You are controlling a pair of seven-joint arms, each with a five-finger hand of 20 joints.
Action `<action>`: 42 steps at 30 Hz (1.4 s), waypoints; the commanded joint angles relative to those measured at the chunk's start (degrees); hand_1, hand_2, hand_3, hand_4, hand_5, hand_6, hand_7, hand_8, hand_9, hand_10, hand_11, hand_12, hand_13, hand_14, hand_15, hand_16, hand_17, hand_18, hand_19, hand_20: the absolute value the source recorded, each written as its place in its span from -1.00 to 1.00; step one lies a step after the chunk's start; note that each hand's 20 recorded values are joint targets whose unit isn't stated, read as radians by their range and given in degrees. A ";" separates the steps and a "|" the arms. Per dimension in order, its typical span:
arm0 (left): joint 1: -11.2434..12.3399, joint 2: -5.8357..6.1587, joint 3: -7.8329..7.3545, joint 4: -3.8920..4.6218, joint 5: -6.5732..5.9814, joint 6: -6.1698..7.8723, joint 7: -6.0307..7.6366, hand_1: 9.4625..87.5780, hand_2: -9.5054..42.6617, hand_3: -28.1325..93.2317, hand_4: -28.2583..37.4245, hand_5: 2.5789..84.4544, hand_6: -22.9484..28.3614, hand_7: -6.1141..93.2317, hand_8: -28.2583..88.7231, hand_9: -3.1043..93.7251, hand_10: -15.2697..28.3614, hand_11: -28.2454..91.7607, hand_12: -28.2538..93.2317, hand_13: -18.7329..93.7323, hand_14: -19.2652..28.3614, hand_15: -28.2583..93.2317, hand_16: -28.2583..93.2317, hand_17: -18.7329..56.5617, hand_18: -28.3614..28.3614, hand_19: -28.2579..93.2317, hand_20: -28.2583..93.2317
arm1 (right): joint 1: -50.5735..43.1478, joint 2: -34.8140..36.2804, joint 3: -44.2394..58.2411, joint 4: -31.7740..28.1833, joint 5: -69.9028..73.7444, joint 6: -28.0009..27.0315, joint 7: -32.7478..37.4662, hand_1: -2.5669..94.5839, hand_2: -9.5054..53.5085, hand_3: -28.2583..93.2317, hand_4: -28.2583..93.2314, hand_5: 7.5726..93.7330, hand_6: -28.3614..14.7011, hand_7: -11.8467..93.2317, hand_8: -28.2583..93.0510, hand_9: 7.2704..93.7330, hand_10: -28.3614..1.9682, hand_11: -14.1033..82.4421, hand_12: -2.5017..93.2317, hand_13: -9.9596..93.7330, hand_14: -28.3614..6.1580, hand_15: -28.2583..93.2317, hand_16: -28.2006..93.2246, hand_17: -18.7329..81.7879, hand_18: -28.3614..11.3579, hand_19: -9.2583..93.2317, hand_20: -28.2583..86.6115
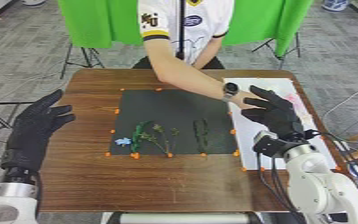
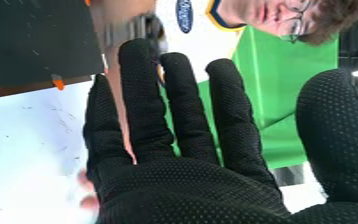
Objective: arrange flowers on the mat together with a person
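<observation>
The robot's right hand hovers over the white sheet, its fingers straight, the thumb well apart, and holds nothing. A person's hand, below a wristwatch, reaches in at the same spot, close by or partly behind the black glove. From where I stand, the likeliest trouble is a bump: two hands share one small area, and if both go for the same stem it could be knocked aside or crushed. Thin stems may also slip through padded fingers, and a trailing glove could drag the light sheet.

The flowers lie at the near half of the dark mat: a blue flower, a curling green stem, a branching sprig and a dark green stem. All are to the left of the right hand, nearer the robot, well apart from it. The left hand is open and empty, beyond the mat's left side.
</observation>
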 commanded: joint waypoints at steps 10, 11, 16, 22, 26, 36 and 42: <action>-0.03 -0.15 0.55 0.08 -0.29 0.54 -0.37 -0.62 -0.47 0.79 -0.97 -0.25 0.16 -0.51 -0.73 -0.27 0.56 0.06 -0.38 -0.26 0.88 0.51 -0.74 -0.72 0.80 0.35 -0.37 | -0.02 0.09 0.26 -0.05 0.07 0.24 -0.71 -0.50 -0.52 0.73 -0.94 -0.10 0.31 -0.44 -0.75 -0.04 -0.23 -0.31 -0.64 -0.05 -0.55 0.36 -0.39 -0.50 -0.93 0.13 -0.21; -0.13 -0.23 0.60 0.10 -0.22 0.44 -0.56 -0.62 -0.47 0.79 -0.97 -0.25 0.16 -0.51 -0.73 -0.27 0.57 0.06 -0.38 -0.26 0.88 0.51 -0.74 -0.72 0.80 0.35 -0.37 | -0.18 0.13 0.31 -0.14 0.13 0.40 -0.72 -0.50 -0.52 0.73 -0.94 -0.10 0.31 -0.44 -0.75 -0.04 -0.23 -0.31 -0.65 -0.05 -0.54 0.36 -0.39 -0.50 -0.93 0.13 -0.21; -0.08 -0.15 0.77 0.11 -0.24 0.50 -0.49 -0.62 -0.47 0.79 -0.97 -0.25 0.16 -0.51 -0.73 -0.27 0.57 0.06 -0.38 -0.26 0.88 0.51 -0.74 -0.72 0.80 0.35 -0.37 | -0.11 0.26 0.18 -0.11 0.02 0.35 -0.61 -0.50 -0.52 0.73 -0.94 -0.10 0.31 -0.44 -0.75 -0.04 -0.23 -0.31 -0.65 -0.05 -0.54 0.36 -0.39 -0.50 -0.93 0.13 -0.21; -0.12 -0.07 0.90 0.04 -0.18 0.33 -0.69 -0.62 -0.46 0.79 -0.97 -0.25 0.16 -0.51 -0.73 -0.27 0.57 0.06 -0.38 -0.26 0.88 0.51 -0.74 -0.72 0.80 0.35 -0.37 | 0.06 0.10 -0.03 -0.02 -0.28 0.24 -0.15 -0.50 -0.52 0.73 -0.94 -0.10 0.31 -0.44 -0.75 -0.04 -0.23 -0.31 -0.65 -0.05 -0.55 0.36 -0.39 -0.50 -0.93 0.13 -0.20; -0.39 0.28 1.13 0.13 -0.48 0.35 -0.76 -0.61 -0.46 0.79 -0.97 -0.25 0.16 -0.51 -0.73 -0.27 0.57 0.06 -0.38 -0.25 0.88 0.51 -0.75 -0.72 0.80 0.35 -0.37 | -0.47 0.36 0.22 -0.17 -0.19 0.13 -0.42 -0.50 -0.52 0.73 -0.94 -0.10 0.31 -0.44 -0.75 -0.04 -0.23 -0.31 -0.65 -0.05 -0.55 0.36 -0.39 -0.50 -0.93 0.13 -0.20; -0.67 0.40 1.15 0.20 -0.05 0.02 -1.22 -0.61 -0.46 0.79 -0.97 -0.25 0.16 -0.51 -0.73 -0.27 0.56 0.07 -0.38 -0.25 0.89 0.51 -0.75 -0.72 0.80 0.36 -0.37 | -0.51 0.63 0.19 -0.05 -0.25 0.46 -0.44 -0.50 -0.52 0.73 -0.94 -0.09 0.31 -0.44 -0.75 -0.03 -0.24 -0.31 -0.65 -0.04 -0.55 0.36 -0.39 -0.50 -0.92 0.14 -0.20; -0.16 0.53 1.05 0.13 -0.19 0.01 -0.88 -0.61 -0.46 0.79 -0.97 -0.25 0.16 -0.51 -0.73 -0.27 0.57 0.06 -0.38 -0.25 0.89 0.51 -0.75 -0.72 0.80 0.36 -0.37 | -1.01 0.50 0.26 -0.09 -0.29 0.28 -0.37 -0.50 -0.52 0.73 -0.94 -0.09 0.31 -0.44 -0.75 -0.03 -0.24 -0.31 -0.65 -0.04 -0.54 0.36 -0.39 -0.50 -0.92 0.14 -0.20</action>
